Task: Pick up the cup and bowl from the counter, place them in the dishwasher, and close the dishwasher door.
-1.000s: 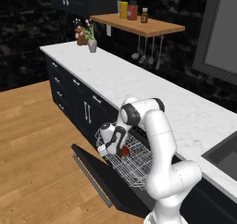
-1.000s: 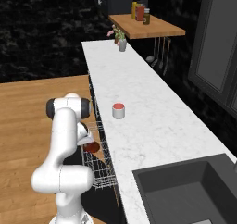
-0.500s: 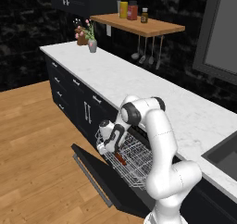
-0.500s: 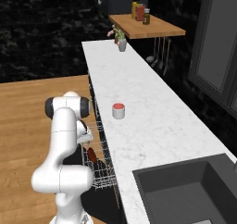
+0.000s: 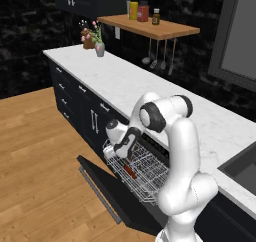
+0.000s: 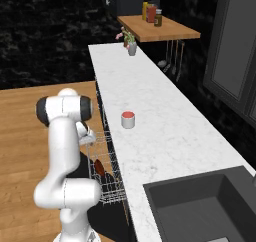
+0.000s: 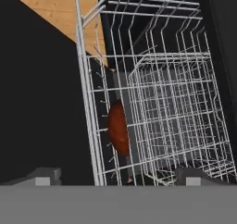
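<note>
The reddish-brown bowl stands on edge in the dishwasher's white wire rack, also seen as the bowl and the bowl. My gripper hangs just above it, open, its fingertips spread wide with nothing between them. The white cup with a salmon-red inside stands upright on the marble counter, right of the arm. The dishwasher door lies dropped open, flat below the rack.
Black drawer cabinets with silver handles flank the dishwasher on the left. A small vase with flowers stands at the counter's far end under a wooden shelf with jars. A dark sink is at the near right. Wooden floor lies left of the door.
The bowl has sunk a little into the rack and rests there free. The gripper has drawn slightly up and away from it.
</note>
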{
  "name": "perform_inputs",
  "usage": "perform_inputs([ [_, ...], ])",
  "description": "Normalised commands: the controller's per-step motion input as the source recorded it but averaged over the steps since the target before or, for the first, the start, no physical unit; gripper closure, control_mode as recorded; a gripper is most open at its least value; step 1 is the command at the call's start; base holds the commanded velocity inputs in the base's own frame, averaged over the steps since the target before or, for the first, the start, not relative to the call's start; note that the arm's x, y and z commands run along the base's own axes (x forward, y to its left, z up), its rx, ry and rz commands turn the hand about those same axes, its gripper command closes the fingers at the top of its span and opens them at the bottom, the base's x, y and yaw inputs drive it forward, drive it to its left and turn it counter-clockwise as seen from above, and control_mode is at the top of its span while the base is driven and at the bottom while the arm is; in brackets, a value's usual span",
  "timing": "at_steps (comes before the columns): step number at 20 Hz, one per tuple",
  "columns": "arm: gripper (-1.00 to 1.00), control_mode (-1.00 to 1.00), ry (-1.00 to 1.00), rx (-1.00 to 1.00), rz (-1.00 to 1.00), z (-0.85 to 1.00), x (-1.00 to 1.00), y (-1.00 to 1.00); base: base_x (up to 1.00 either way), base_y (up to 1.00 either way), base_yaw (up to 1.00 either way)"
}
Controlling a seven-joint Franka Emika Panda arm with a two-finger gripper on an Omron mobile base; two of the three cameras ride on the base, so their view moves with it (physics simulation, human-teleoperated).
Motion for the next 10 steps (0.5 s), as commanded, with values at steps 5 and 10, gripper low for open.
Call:
perform_inputs([
  [5,-1.0,-1.0,-0.1,0.0,0.0,1.0,-0.33,0.32,0.0,0.0,0.0],
  [10,-1.0,-1.0,0.0,0.0,0.0,1.0,-0.06,0.0,0.0,0.0,0.0],
])
